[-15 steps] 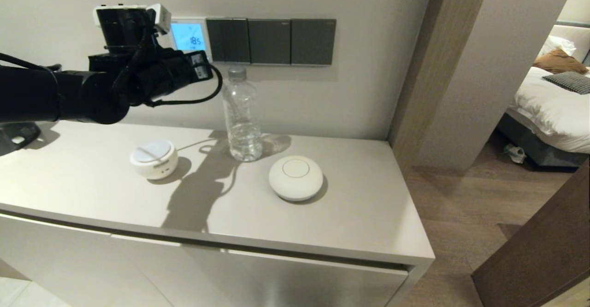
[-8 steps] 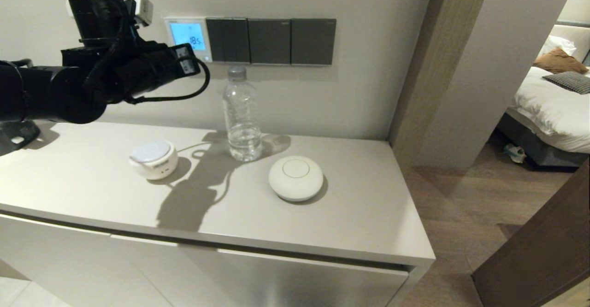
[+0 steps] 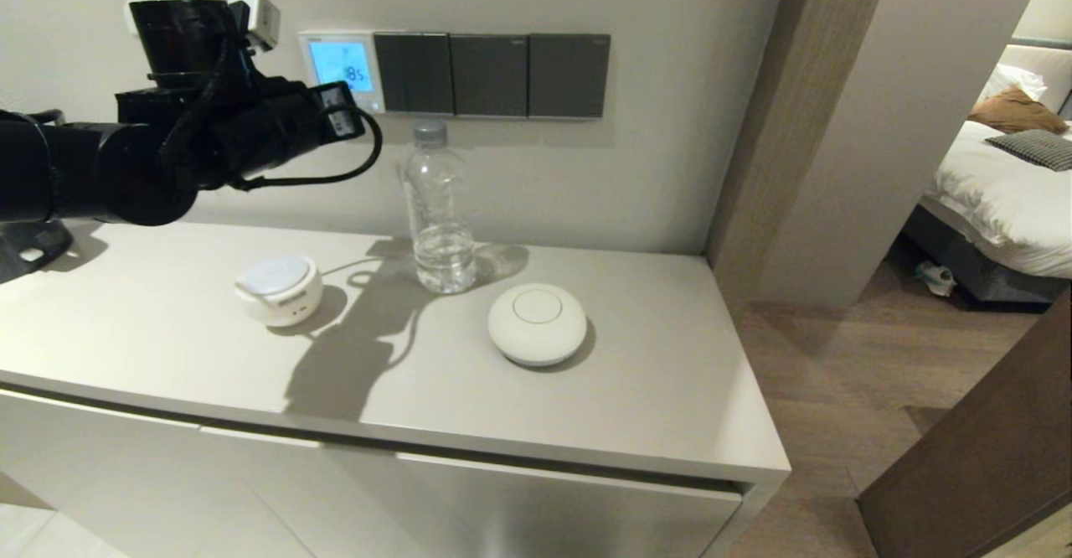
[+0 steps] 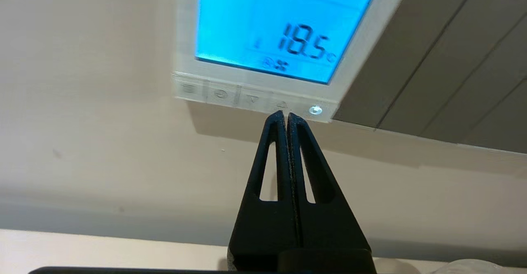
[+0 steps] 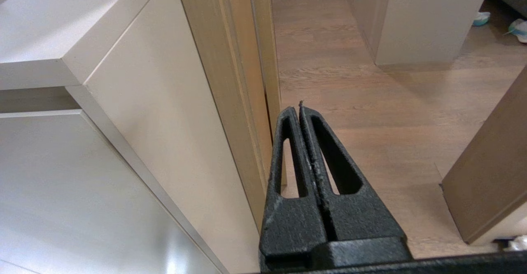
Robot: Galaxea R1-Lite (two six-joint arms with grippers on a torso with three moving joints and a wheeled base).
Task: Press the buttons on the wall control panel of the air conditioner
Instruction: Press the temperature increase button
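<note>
On the wall, upper left, the air conditioner's wall control panel (image 3: 342, 70) glows blue; the left gripper (image 4: 287, 115), jaws pressed together, points just below the buttons (image 4: 252, 99).

Closed left gripper (image 4: 287, 115) fingers (image 4: 278, 142) just below the lit panel's (image 4: 263, 39) buttons (image 4: 251, 99).

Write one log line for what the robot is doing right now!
left claw: shut, tip near up-arrow key of buttons | control panel: lit blue | right claw: shut, parked low
</note>
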